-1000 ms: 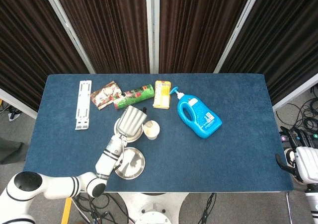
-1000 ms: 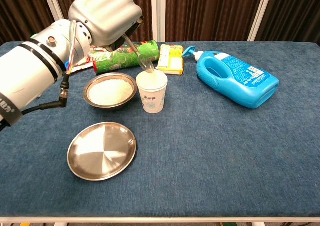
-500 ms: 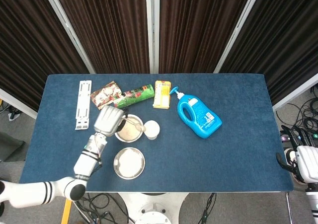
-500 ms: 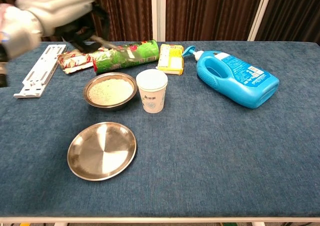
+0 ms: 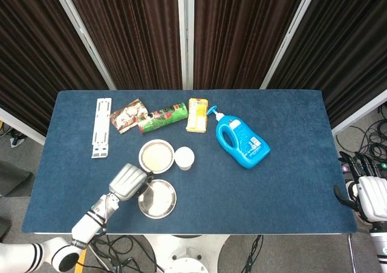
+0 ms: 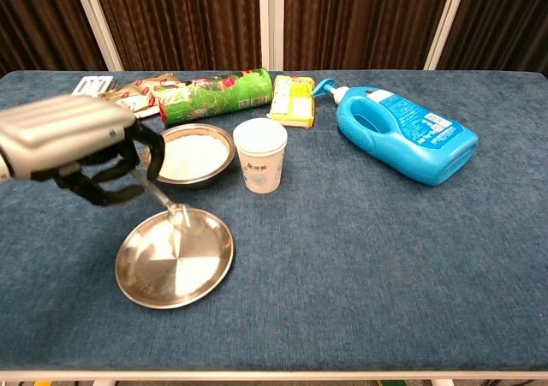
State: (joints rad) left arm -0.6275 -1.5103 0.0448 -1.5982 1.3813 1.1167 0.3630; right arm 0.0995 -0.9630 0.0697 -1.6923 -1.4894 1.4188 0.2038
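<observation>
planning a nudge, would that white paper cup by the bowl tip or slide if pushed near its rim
The paper cup would probably tip: it stands taller than its narrow base. It seems light, so a low push might slide it on the blue cloth. Its thin wall may crumple when squeezed.

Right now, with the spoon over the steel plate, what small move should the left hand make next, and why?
Probably lower and tip the spoon slightly: the left hand holds it with its bowl just over the steel plate's far part, beside the bowl of white grains.
</observation>
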